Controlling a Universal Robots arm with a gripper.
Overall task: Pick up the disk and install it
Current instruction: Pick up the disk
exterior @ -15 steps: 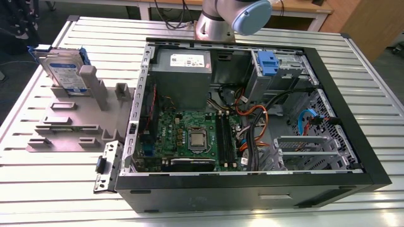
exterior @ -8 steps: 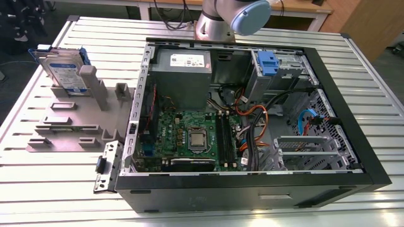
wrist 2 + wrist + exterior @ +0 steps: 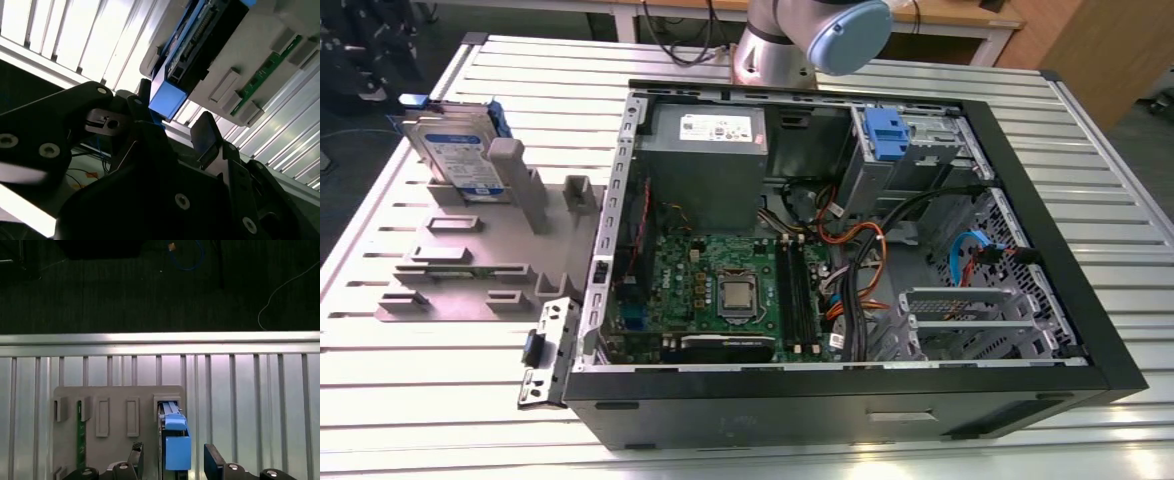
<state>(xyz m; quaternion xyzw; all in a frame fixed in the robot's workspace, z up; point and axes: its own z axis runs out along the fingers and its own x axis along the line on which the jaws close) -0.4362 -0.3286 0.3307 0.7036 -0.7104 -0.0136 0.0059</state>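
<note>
disk (image 3: 454, 150): parked on edge in the grey holder (image 3: 467, 270), next to the open case (image 3: 854, 390) | gripper (image 3: 174, 460): fingers apart, just short of disk's blue end, no squeeze yet

Bright, even light, perhaps overhead; glare whitens the ribbed table (image 3: 75, 45) in the second wrist view, the pincer (image 3: 175, 107) dark.

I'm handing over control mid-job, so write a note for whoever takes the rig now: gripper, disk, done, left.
Gripper: open, fingers just short of the blue end of the flat silver hard drive in blue carrier rails, not yet around it.
Disk: upright in the grey slotted holder on the slatted metal table, to the exterior view's left of the open black computer case.
Done: gripper lined up at the disk.
Left: grip, lift, install; the disk is outside the case.
</note>
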